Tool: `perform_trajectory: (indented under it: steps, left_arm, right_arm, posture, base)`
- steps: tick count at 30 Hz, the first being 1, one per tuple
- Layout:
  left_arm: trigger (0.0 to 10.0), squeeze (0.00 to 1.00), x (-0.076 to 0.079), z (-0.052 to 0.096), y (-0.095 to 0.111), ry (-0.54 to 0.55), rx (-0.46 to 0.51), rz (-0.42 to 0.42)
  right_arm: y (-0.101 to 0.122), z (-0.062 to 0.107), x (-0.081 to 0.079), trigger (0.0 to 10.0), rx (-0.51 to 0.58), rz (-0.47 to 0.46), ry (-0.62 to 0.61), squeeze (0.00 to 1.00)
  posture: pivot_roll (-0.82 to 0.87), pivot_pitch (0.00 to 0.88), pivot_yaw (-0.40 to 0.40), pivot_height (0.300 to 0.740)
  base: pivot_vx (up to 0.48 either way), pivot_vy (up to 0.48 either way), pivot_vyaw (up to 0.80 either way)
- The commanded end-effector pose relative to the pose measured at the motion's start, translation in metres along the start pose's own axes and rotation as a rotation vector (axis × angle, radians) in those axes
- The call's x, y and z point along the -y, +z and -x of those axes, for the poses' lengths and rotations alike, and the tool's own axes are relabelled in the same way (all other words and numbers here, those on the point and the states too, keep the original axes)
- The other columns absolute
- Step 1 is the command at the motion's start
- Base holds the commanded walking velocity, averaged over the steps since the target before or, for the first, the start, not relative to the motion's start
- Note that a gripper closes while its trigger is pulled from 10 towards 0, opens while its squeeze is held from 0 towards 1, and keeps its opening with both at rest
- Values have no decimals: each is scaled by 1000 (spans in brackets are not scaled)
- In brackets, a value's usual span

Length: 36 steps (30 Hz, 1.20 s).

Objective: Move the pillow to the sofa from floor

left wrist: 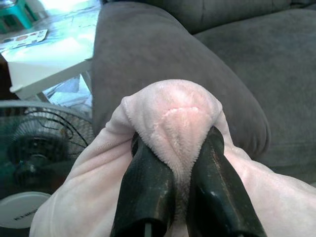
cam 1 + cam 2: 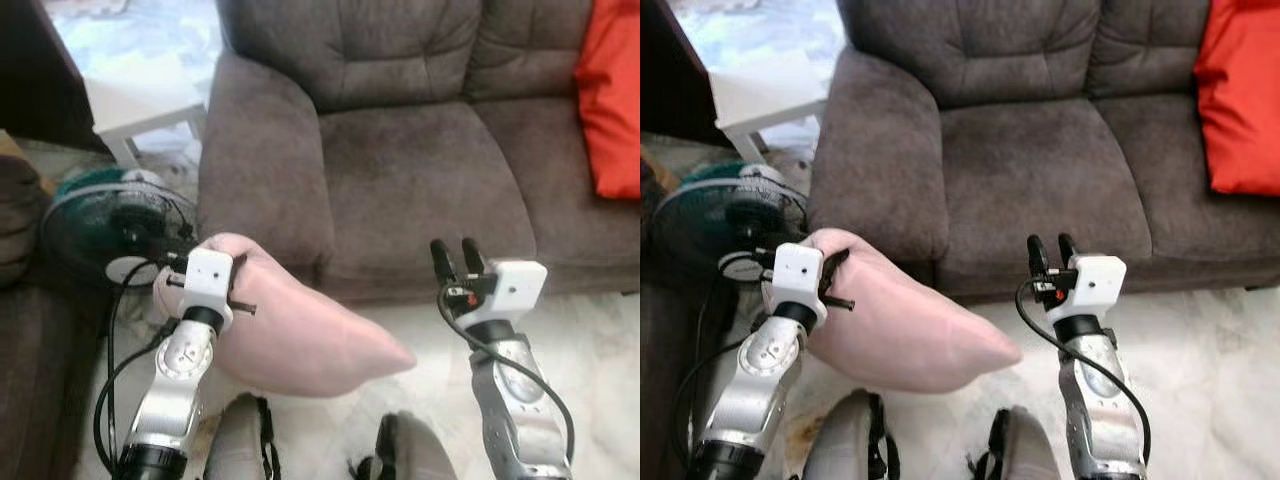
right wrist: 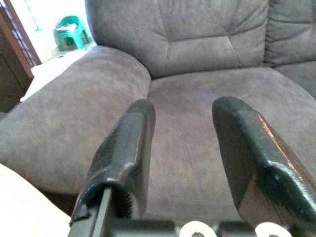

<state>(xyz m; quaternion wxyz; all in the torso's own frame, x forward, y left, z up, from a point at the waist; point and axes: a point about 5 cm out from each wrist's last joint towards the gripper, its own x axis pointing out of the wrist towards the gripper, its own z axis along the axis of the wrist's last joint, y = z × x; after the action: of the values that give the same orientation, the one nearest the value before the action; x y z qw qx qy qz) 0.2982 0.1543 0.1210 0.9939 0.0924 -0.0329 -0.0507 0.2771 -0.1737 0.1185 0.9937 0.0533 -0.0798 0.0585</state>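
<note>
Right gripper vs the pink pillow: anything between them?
Nothing. In the left eye view, only bare pale floor separates the open right gripper from the pink pillow, which the left gripper pinches by a corner.

Pink plush pillow, soft fleece surface, is held off the floor in front of the sofa, just below the sofa's left armrest. One corner is bunched and pinched between the two black fingers of the left gripper, with a stitched seam seen at the pinched corner. The rest of the pillow is hung slanting down and to the right, ending in a pointed corner near the front edge of the seat cushion. Sofa is dark grey-brown, tufted back, seat cushion bare beside the armrest.
</note>
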Motion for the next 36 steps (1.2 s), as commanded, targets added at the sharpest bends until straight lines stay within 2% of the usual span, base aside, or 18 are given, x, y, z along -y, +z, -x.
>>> perform_trajectory:
  steps: [1, 20, 27, 36]
  left_arm:
    - [10000, 0, -6, -3, 34, 19, 153, -14]
    - [10000, 0, -4, -5, 37, 22, 153, -3]
    - [10000, 0, -3, -4, 38, 19, 151, -4]
    - [10000, 0, -1, -5, 38, -15, 140, -4]
  right_arm:
    - [-3, 2, 0, 10000, -10, -3, -8, 0]
    - [0, -1, 0, 10000, 13, -4, -2, 0]
    - [1, -1, 0, 10000, 17, 0, -9, 0]
    - [0, -2, 0, 10000, 15, 0, -7, 0]
  posture:
    - [117, 102, -8, 690]
    - [120, 102, -12, 690]
    - [123, 105, -8, 739]
    - [128, 106, -7, 740]
  base:
    - [0, 0, 0]
    - [0, 0, 0]
    - [0, 0, 0]
    - [0, 0, 0]
